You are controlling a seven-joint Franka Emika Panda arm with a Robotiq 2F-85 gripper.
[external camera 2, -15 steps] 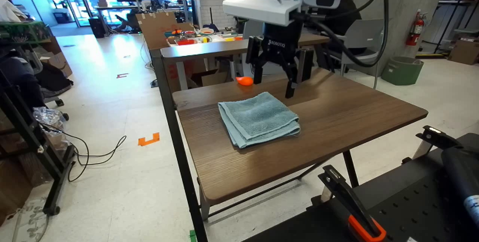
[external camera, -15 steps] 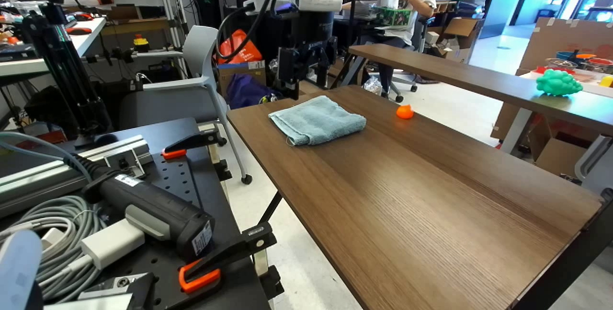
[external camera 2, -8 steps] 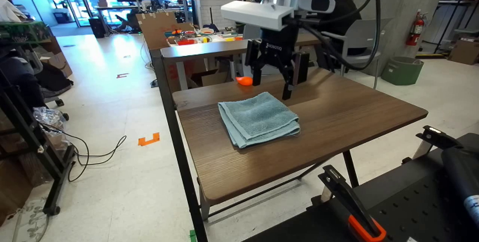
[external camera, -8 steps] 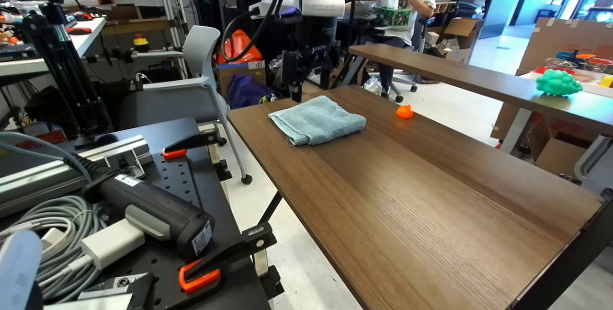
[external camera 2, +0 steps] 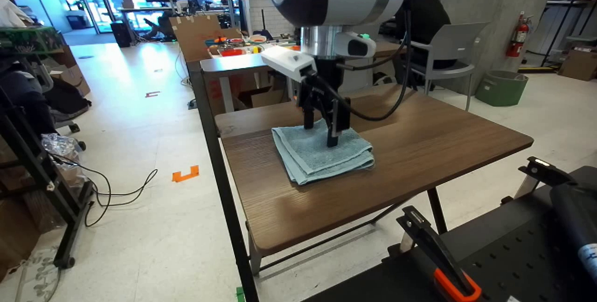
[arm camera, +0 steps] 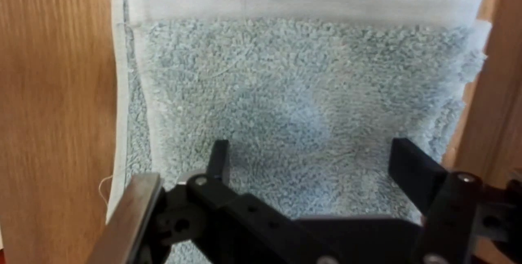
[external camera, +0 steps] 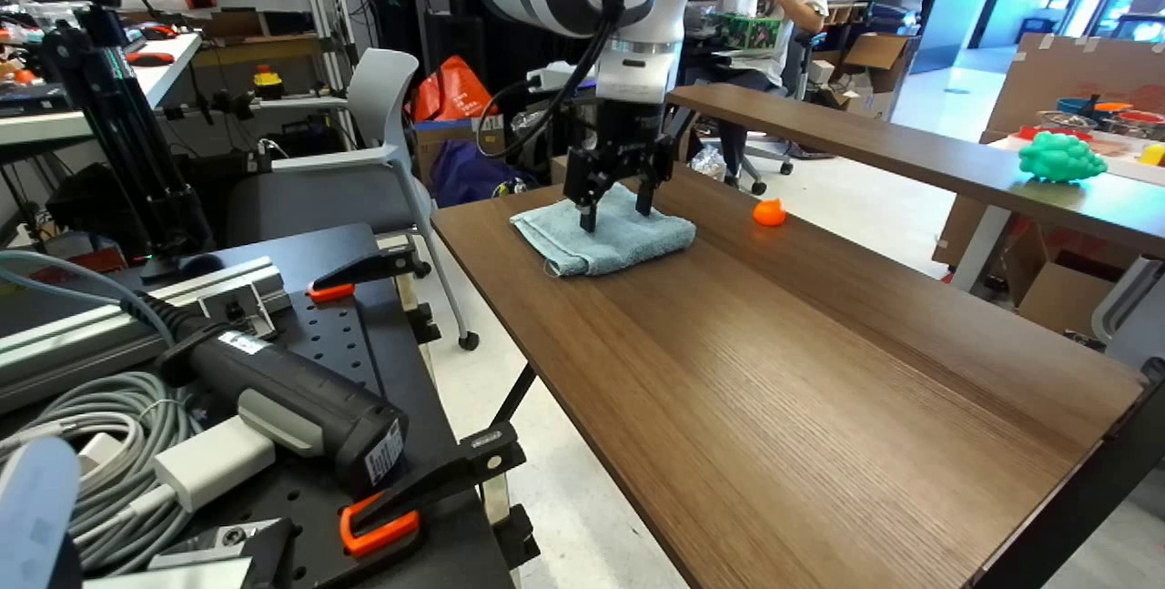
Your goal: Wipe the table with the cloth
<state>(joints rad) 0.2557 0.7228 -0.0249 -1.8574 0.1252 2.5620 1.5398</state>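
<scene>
Jaws wide apart, the Robotiq gripper [external camera 2: 320, 135] hangs pointing down over the folded light blue-grey towel [external camera 2: 317, 158]. From the wrist view, one finger [arm camera: 219, 160] sits over the towel's left part and its partner toward the right edge, with plain terry between them; whether the tips touch it cannot be told. The towel lies flat in hemmed layers on the dark brown wood-grain table [external camera: 774, 370], near the far end in an exterior view. To its right, near the table's right edge, rests a small orange object [external camera: 769, 213]. Beyond, on the right, a second brown tabletop [external camera: 865, 138] carries a bumpy green object [external camera: 1062, 157]. At near left, a perforated black bench [external camera: 346, 352] holds a black handheld device [external camera: 300, 389], a coiled grey cable [external camera: 159, 407] and orange-trimmed clamps [external camera: 464, 464]. Far left stands a grey chair [external camera: 380, 102]. In an exterior view, a green bin [external camera 2: 503, 89] and a red fire extinguisher [external camera 2: 517, 43] are at far right.
</scene>
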